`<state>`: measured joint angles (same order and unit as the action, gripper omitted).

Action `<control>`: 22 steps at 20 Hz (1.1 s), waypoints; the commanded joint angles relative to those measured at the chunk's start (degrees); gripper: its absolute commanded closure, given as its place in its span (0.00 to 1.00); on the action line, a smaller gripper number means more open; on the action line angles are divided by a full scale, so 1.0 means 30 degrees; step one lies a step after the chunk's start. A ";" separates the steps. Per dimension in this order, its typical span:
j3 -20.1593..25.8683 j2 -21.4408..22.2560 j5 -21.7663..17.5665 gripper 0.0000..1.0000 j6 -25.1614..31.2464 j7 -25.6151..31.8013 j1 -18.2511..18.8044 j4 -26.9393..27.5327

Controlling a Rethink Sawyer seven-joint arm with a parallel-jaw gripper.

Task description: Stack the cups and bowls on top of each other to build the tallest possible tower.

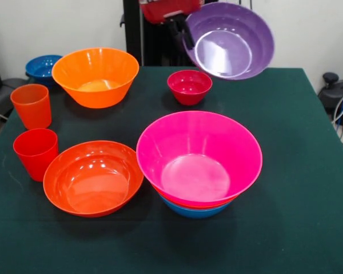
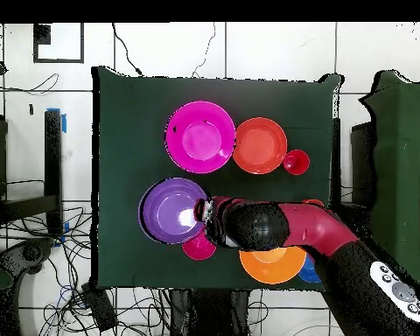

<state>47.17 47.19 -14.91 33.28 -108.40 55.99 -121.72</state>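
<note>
I am holding the purple bowl (image 1: 231, 40) up in the air. My jaws are clamped on its rim, at the bowl's 9 o'clock side in the front view. The bowl is tipped, so its inside shows to the front camera. It touches nothing but me.

From above, the purple bowl (image 2: 172, 210) hangs over the green desk (image 2: 126, 122), with my red and black arm (image 2: 283, 226) reaching to it from the 3 o'clock side.

The tower (image 1: 199, 165) stands on the desk. The big pink bowl (image 1: 199, 154) sits on top. Under it I see a thin red-orange rim, and the blue bowl (image 1: 195, 210) is at the bottom. From above, the purple bowl is at about 7 o'clock from the pink bowl (image 2: 200, 136), and apart from it.

In the front view, the wide red-orange bowl (image 1: 93, 177) sits just beside the tower, at its 9 o'clock. The smooth red cup (image 1: 35, 153) stands upright at 9 o'clock of that bowl, very close to it. The ribbed orange cup (image 1: 31, 105) stands upright at 12 o'clock of the red cup.

The big yellow-orange bowl (image 1: 96, 76) sits at about 2 o'clock from the orange cup. The small blue bowl (image 1: 43, 68) peeks out at its 9 o'clock. The small magenta bowl (image 1: 189, 87) sits alone, at 12 o'clock of the tower and under the purple bowl at about 7 o'clock.
</note>
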 commanded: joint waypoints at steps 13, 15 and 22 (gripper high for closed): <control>0.5160 -0.4555 0.0382 1.00 0.3286 0.5032 0.0566 0.3677; 0.5551 -0.4709 0.0002 1.00 0.3372 0.5343 0.0737 0.4108; 0.6962 -0.4113 -0.1530 1.00 0.1858 0.5274 0.1556 0.4841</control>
<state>63.32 35.68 -15.04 37.87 -108.39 60.18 -112.13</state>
